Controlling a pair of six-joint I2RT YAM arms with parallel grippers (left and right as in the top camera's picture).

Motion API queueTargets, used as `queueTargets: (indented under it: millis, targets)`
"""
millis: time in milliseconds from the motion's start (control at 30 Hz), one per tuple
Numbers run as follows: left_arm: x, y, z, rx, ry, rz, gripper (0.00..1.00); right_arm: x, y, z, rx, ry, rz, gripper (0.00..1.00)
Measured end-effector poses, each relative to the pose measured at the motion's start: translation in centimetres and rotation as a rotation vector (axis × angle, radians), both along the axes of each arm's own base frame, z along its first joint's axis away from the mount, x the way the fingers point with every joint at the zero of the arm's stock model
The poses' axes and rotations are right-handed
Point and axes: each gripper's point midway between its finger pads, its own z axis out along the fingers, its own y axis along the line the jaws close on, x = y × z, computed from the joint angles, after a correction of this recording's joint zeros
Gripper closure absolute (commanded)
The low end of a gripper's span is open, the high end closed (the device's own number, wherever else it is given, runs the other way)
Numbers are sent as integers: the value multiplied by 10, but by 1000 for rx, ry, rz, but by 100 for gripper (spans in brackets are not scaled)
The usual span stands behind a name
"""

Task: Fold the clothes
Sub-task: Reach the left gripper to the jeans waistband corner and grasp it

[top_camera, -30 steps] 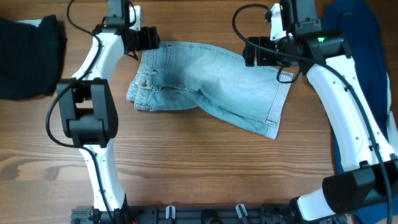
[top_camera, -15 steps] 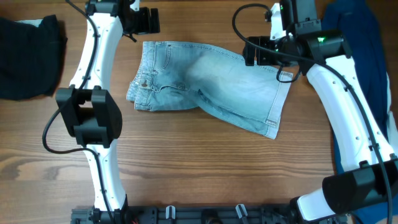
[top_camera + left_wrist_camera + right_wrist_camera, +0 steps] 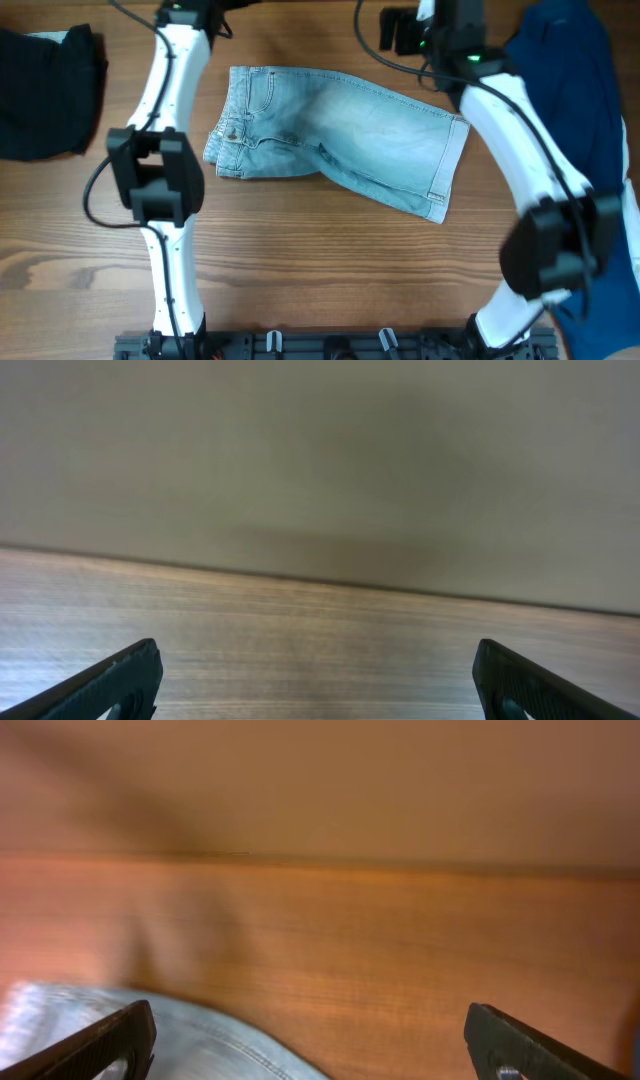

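Left wrist view: the left gripper [image 3: 318, 685] stands wide apart, its two dark tips at the lower corners of the frame, holding and touching nothing. Between and beyond them lies bare wooden table [image 3: 320, 630], and past its far edge a plain grey-beige wall [image 3: 320, 460]. Right wrist view: the right gripper [image 3: 310, 1045] is likewise spread wide and empty. A curved, stitched edge of the light-blue denim shorts [image 3: 190, 1045] enters at the lower left just inside the left tip, whether touching it cannot be told. Further back come table [image 3: 380, 950] and then a blurred backdrop. Overhead view, from the bottom of the frame upward: the left arm [image 3: 165, 100] and right arm [image 3: 510, 120] rise from the lower edge across the table [image 3: 300, 260]. The shorts [image 3: 335, 140] lie flat at upper centre, waistband to the left and a leg cuff to the lower right, clear of both grippers. The right gripper [image 3: 400, 30] hangs above the shorts' upper edge at top centre, and the left gripper is largely cut off by the top edge. Only this view shows a black garment [image 3: 40, 90] at upper left and a dark blue cloth [image 3: 575, 80] along the right side.
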Motion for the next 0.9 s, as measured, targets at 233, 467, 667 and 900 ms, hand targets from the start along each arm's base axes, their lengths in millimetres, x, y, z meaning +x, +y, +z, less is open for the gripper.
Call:
queueTargets:
  millis: [233, 467, 667, 900]
  targets:
    - [-61, -13, -88, 95, 381, 6, 0, -48, -9, -104, -42, 382, -35, 0]
    - [-144, 10, -116, 168, 743, 24, 0, -108, -20, -68, -65, 613, -53, 0]
    - [-200, 23, -106, 201, 958, 28, 0, -146, -28, -42, -86, 723, -60, 0]
    - [-238, 28, -103, 216, 1109, 22, 0, -175, -33, -65, -121, 896, -62, 0]
